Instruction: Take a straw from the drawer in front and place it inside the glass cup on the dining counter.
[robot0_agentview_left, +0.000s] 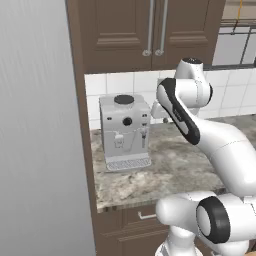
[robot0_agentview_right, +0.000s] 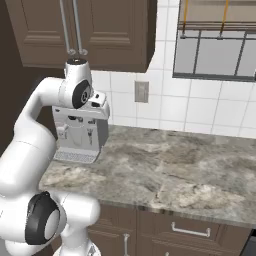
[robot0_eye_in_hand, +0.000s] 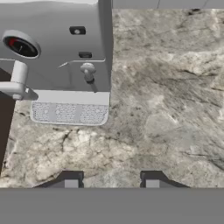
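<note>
Our gripper (robot0_eye_in_hand: 111, 179) hangs over the worktop (robot0_eye_in_hand: 166, 109) just beside the coffee machine (robot0_eye_in_hand: 57, 57), jaws partly apart with nothing between them. We cannot make out the straw from here. We judge we should lower below the worktop edge, find the drawer handle (robot0_agentview_right: 190, 231) and approach it squarely.

In front of me runs a grey-brown marbled stone counter (robot0_agentview_left: 185, 170), set against a white tiled wall on dark brown cabinets. A silver coffee machine (robot0_agentview_left: 125, 131) stands directly on it, near its left end and close to the wall, upright, with its perforated drip tray facing the counter's front edge. From my hand camera I look down on the machine's front and its drip tray (robot0_eye_in_hand: 69, 113), with veined stone spreading beside it.
</note>
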